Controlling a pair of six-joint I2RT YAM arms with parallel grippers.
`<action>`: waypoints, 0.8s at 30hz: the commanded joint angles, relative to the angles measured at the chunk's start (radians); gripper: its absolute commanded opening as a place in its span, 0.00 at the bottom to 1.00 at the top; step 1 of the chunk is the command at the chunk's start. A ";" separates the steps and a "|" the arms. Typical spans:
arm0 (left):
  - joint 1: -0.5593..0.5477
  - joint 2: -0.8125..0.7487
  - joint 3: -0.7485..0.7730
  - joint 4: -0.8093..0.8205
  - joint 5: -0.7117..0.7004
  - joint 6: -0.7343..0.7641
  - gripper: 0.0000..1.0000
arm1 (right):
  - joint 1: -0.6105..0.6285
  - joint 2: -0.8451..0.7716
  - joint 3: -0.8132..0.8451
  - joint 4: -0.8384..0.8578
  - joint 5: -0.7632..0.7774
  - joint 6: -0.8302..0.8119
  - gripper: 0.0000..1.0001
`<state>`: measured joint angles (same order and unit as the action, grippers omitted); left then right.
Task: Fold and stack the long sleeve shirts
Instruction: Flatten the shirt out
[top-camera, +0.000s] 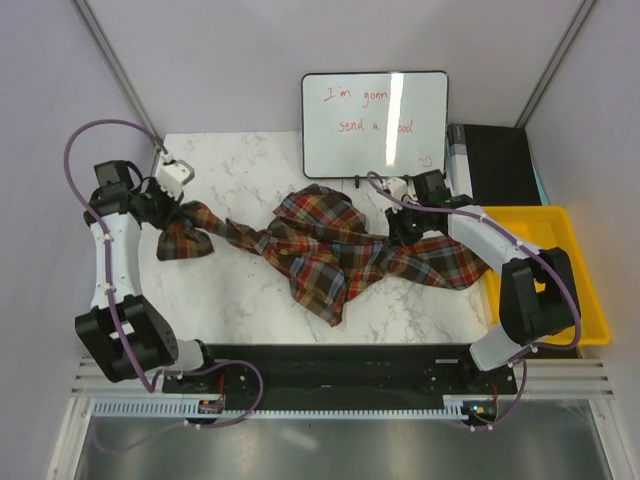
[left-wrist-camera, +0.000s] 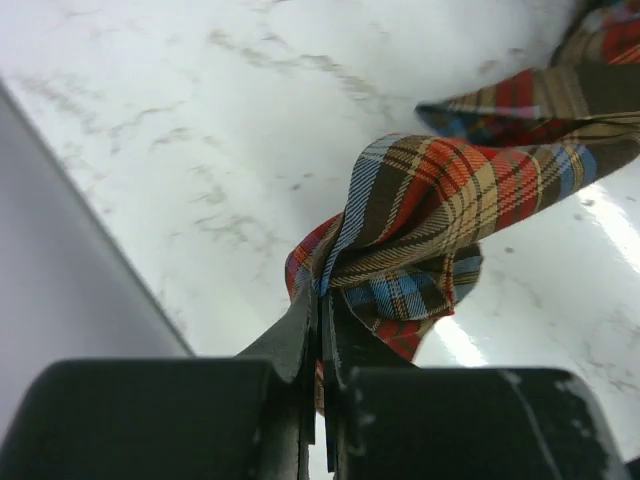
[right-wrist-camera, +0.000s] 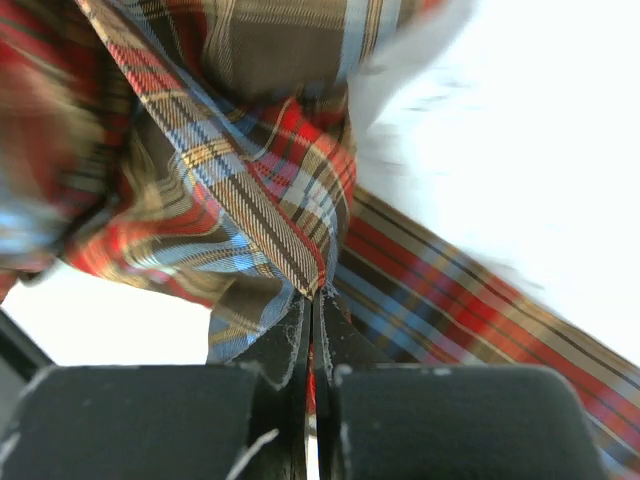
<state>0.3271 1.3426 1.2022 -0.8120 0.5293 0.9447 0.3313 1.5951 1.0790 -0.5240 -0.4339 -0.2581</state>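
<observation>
From above, you see the plaid shirt (top-camera: 330, 250) bunched on the marble tabletop (top-camera: 240, 300) just in front of the whiteboard (top-camera: 375, 120), its red-orange, brown and tan checks twisted into ropes. In the left wrist view, your left fingers (left-wrist-camera: 322, 305) are clamped shut on a knotted fold. In the right wrist view, your right fingers (right-wrist-camera: 313, 305) pinch a blurred fold, closed tight.

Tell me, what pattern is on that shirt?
The shirt is plaid: red-orange, brown, tan and light blue; clearest in the left wrist view.
</observation>
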 joint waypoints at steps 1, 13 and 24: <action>0.081 0.065 0.092 0.042 -0.060 -0.136 0.02 | -0.055 -0.063 0.041 -0.088 0.027 -0.059 0.00; 0.179 -0.082 0.054 -0.105 0.012 0.127 0.02 | -0.103 -0.183 0.073 -0.131 0.043 -0.078 0.00; -0.463 -0.459 -0.088 -0.543 0.242 0.319 0.02 | -0.011 0.028 0.320 -0.035 0.136 0.107 0.00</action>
<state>0.1974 1.0729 1.1881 -1.2030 0.6155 1.2976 0.2974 1.5711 1.2839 -0.6476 -0.3775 -0.2459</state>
